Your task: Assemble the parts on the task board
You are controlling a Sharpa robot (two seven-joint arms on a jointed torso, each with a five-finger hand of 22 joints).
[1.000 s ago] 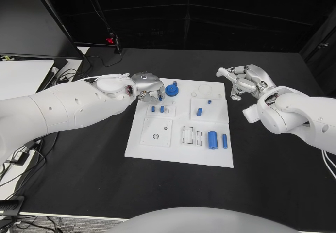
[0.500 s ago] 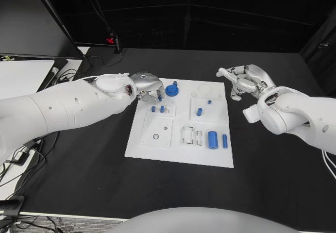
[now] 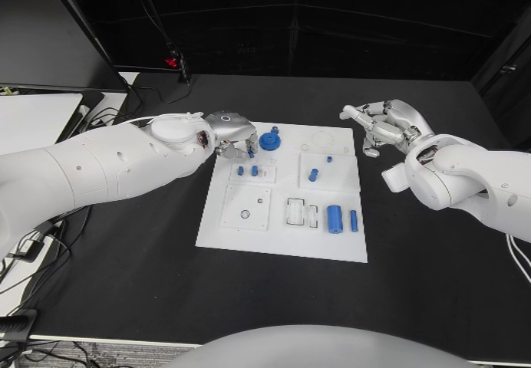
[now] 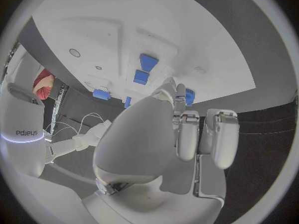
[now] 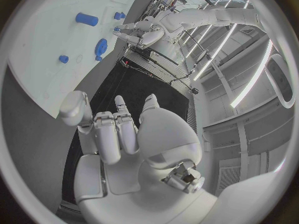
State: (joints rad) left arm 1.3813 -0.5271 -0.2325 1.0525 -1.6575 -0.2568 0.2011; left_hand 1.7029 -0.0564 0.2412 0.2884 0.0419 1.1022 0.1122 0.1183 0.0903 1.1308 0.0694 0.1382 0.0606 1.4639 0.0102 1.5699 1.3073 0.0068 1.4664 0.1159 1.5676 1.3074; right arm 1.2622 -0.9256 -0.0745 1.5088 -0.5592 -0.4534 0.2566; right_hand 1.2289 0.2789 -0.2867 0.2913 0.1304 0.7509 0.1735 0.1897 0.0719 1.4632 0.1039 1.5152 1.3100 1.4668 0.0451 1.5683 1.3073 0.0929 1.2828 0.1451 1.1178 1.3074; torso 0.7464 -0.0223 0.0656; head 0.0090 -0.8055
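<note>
You see: left hand (image 3: 235,136) over task board (image 3: 277,244) top-left, grip unclear; blue gear (image 3: 271,142) just beside. Right hand (image 3: 382,126) off board, empty, fingers apart.

Table: you have a matte black table top (image 3: 133,261) spreading across the head view.
Side furniture: at 9 o'clock you see a white flat desk surface (image 3: 33,119).
Cables: black cables (image 3: 33,245) trail off the table near 8 o'clock.
Backdrop: at 12 o'clock your view ends in a dark curtained wall (image 3: 332,38).
Light: long bright ceiling strip lights (image 5: 218,50) show in your right wrist view.
</note>
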